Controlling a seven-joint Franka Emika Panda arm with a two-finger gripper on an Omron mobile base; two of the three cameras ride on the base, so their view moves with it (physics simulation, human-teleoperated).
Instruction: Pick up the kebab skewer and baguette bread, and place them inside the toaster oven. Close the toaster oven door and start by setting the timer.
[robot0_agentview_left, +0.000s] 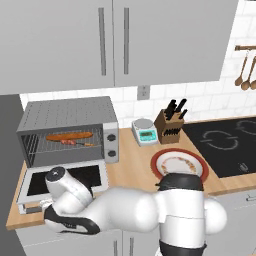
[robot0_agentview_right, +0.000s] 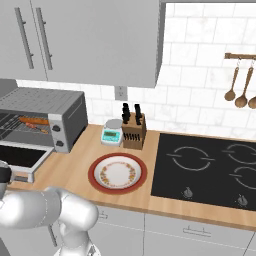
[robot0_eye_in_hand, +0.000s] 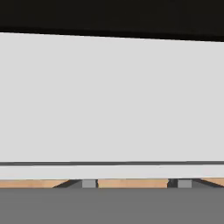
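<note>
Baguette bread (robot0_agentview_left: 69, 135) lying on the wire rack inside the toaster oven (robot0_agentview_left: 67, 119), long way running left to right, side-on to the open front. Kebab skewer (robot0_agentview_left: 76, 143) lying just in front of the loaf on the same rack, stick also running across, tipped a little toward the right. Toaster oven door (robot0_agentview_left: 65, 180) hanging open and flat over the counter (robot0_agentview_left: 131, 165), dark glass facing up, handle edge toward the robot.

Seeing the oven head-on from the left base view, with both black knobs on its right panel. Seeing it from the side at the picture's left edge in the right base view, loaf (robot0_agentview_right: 34, 120) and skewer (robot0_agentview_right: 36, 127) peeking out on the rack, door (robot0_agentview_right: 22, 157) partly cut off. Looking from the hand view at a wide pale grey face up close, with a strip of brown wood and two small grey gripper fingertips below it.

Arm bending low in front of the open door, wrist reaching down past the counter edge. Cannot tell whether the hand is open or closed.

Sitting nearby on the counter: a red plate (robot0_agentview_left: 179, 165), a small kitchen scale (robot0_agentview_left: 144, 131), a knife block (robot0_agentview_left: 169, 124). Black stovetop (robot0_agentview_right: 210, 170) lying to the right, wooden spoons (robot0_agentview_right: 241, 85) hanging on the wall above it.
</note>
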